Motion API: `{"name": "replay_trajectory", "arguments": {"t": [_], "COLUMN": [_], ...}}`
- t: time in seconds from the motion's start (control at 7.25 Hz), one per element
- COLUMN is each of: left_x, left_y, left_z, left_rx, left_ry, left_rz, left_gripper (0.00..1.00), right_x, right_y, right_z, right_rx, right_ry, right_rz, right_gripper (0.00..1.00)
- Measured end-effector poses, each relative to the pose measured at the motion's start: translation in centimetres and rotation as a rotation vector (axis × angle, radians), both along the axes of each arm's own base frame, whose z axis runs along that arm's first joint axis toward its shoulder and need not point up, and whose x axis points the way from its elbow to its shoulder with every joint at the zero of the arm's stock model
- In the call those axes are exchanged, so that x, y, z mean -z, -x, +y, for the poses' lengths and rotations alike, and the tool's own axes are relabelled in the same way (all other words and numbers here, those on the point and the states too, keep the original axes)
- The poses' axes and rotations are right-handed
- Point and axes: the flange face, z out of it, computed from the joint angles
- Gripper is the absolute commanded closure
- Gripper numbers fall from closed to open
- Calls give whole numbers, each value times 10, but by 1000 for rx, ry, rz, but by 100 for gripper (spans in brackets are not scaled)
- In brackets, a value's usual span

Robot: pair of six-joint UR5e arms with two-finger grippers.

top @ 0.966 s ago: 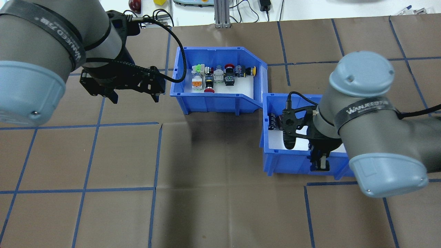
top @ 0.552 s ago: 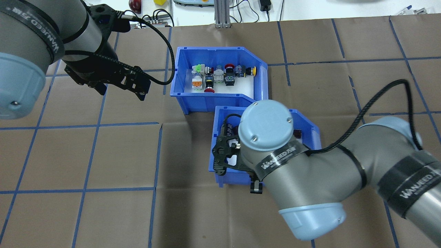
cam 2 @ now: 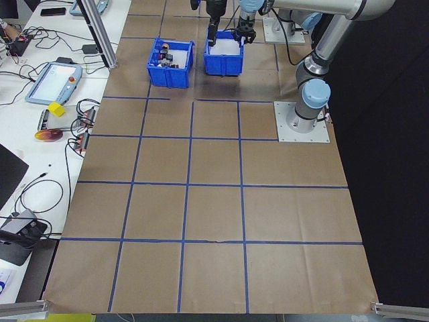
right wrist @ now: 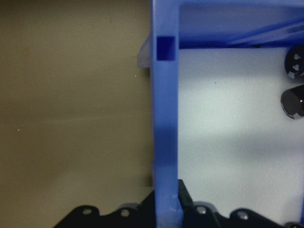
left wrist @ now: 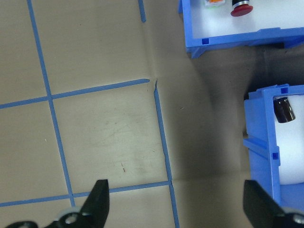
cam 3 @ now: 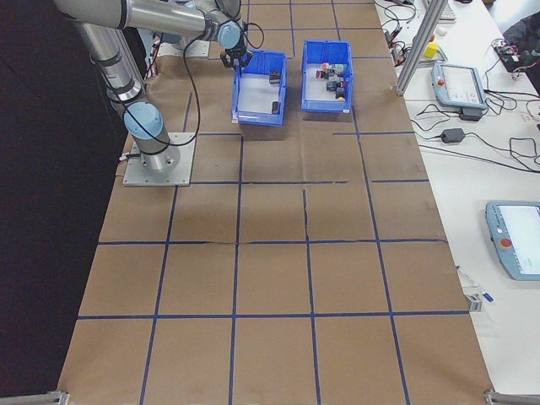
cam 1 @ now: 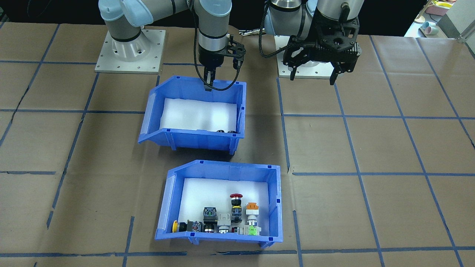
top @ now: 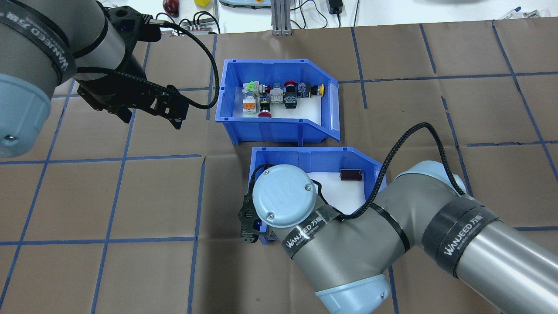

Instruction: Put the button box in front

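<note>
We find the button box (top: 279, 102) on the brown papered table (top: 130, 270), on the far side from the robot's base, with its low open front turned to the robot's right; it is a blue plastic bin with a white foam floor, and its switches (red mushroom head, orange, yellow and green among them) are bunched along the wall away from the robot. Just behind it, nearer the robot and apart from it by a narrow gap, stands a second blue bin (top: 314, 174) holding dark cylinders (top: 351, 175). The right gripper (cam 1: 209, 84) is clamped on that second bin's wall on the robot's side, one finger inside and one outside, as the right wrist view shows; we judge this grip is what sets the cylinder bin behind so that the button box ends up in front. The left gripper (top: 148, 115) hangs over bare table to the left of the button box, fingers spread wide and holding nothing, well apart from both bins. We judge the arrangement near complete, pending release.
</note>
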Motion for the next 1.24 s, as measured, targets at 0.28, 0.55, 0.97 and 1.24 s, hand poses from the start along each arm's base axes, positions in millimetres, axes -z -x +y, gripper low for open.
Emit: {"name": "replay_trajectory", "arguments": {"t": [0.28,0.55,0.97,1.24], "left_x": [1,1,1,1], "left_y": [-1,-1,-3,-3], "left_z": [0,0,0,-1], "left_rx": [1,0,-1,-2], "left_ry": [-2,-3,-2,-3], "left_rz": [-3,-5,-6,-6], "left_gripper": [1,1,1,1], "right_x": [2,0,-12,-40], "right_y": [0,0,3,16], "right_z": [1,2,4,1], "right_rx": [-9,-13,-12,17], "right_ry": [-3,0,13,55], "right_rz": [7,4,-1,-28], "right_gripper": [22,0,0,0]}}
